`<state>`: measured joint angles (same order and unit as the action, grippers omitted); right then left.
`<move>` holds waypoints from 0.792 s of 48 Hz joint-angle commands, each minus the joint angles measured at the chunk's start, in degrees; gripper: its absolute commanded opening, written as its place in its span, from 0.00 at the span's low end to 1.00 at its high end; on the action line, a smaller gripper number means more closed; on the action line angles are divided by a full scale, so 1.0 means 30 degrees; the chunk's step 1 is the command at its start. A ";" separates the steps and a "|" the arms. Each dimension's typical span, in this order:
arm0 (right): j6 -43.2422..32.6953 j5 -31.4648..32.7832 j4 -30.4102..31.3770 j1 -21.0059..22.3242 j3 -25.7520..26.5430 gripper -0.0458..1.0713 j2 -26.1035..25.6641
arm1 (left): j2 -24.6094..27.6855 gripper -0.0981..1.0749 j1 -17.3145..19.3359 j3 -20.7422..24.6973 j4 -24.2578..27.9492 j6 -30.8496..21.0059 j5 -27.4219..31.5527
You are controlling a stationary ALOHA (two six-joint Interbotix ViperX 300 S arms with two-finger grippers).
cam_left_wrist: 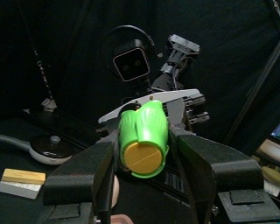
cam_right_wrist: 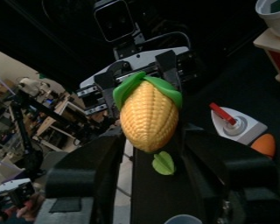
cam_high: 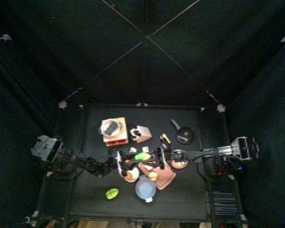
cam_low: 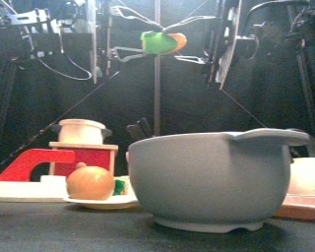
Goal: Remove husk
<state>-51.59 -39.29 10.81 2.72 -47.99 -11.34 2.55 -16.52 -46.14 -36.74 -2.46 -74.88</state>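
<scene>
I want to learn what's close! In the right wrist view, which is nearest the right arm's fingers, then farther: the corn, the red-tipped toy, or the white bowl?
1. corn, right between the fingers.
2. red-tipped toy, off to the corn's side, farther out.
3. white bowl, farthest, beyond the toy.

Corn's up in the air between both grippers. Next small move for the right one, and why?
Probably close the right gripper on the yellow cob. The left gripper already clamps the husk, and the cob's tip sits between the right jaws, seemingly ungripped, so pulling now would slip.
</scene>
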 commanded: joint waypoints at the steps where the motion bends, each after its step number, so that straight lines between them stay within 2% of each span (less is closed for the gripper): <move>1: 0.0029 -0.0234 -0.0029 0.0117 0.0352 0.72 -0.0234 | -0.0029 0.70 0.0059 0.0469 0.0029 0.0029 -0.0176; 11: 0.0059 -0.0234 0.0000 0.0176 0.0352 0.69 -0.0264 | 0.0146 0.70 0.0059 0.0645 0.0029 0.0029 -0.0176; 28: 0.0029 -0.0234 -0.0059 0.0234 0.0029 0.45 -0.0264 | 0.0146 0.70 0.0059 0.0586 0.0029 0.0029 -0.0176; 38: 0.0000 -0.0234 -0.0059 0.0234 -0.0264 0.36 -0.0352 | 0.0117 0.70 0.0059 0.0527 0.0029 0.0059 -0.0205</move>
<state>-51.33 -39.29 10.90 2.99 -49.04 -11.34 3.25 -16.26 -45.44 -36.83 -2.46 -75.23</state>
